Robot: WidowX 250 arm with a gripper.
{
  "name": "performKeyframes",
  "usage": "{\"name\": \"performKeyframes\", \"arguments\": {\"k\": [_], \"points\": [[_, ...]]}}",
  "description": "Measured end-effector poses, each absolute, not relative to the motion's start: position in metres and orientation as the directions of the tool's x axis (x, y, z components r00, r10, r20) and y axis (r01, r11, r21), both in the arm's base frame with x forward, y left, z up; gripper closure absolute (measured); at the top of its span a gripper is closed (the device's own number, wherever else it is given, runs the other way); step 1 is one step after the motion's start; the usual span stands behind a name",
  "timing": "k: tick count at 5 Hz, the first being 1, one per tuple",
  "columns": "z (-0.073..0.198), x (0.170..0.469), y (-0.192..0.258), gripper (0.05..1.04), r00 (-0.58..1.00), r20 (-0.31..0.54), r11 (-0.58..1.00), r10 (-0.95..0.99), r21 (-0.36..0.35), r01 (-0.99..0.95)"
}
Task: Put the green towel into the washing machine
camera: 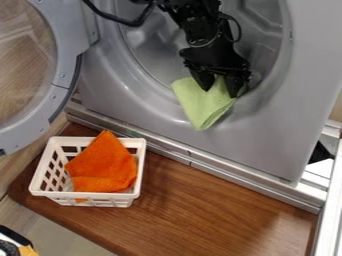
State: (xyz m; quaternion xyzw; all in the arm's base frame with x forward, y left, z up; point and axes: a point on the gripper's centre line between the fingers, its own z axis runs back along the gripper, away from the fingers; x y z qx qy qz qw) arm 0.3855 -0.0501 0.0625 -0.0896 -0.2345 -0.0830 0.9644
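Wooden tabletop [200, 210], white slatted basket [87, 195] on it

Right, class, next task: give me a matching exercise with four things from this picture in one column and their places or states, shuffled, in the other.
Column 1
1. green towel
2. orange cloth
3. round door
4. plastic basket

Column 2
A. swung open, at the picture's left
B. standing on brown wood
C. at the lower rim of the washing machine's opening
D. lying in a white container

Pairs: 1-C, 2-D, 3-A, 4-B
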Motion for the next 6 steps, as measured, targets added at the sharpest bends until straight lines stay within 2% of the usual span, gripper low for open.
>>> {"name": "performKeyframes", "arguments": {"k": [1, 4, 6], "points": [[0.061, 0.384, -0.051, 0.078, 0.878, 0.463, 0.970, -0.118, -0.136, 0.202], [0.060, 0.376, -0.051, 0.084, 0.896, 0.427, 0.969, -0.119, -0.148, 0.199], [0.084, 0.361, -0.045, 0.084, 0.882, 0.460, 0.968, -0.103, -0.157, 0.195]]}}
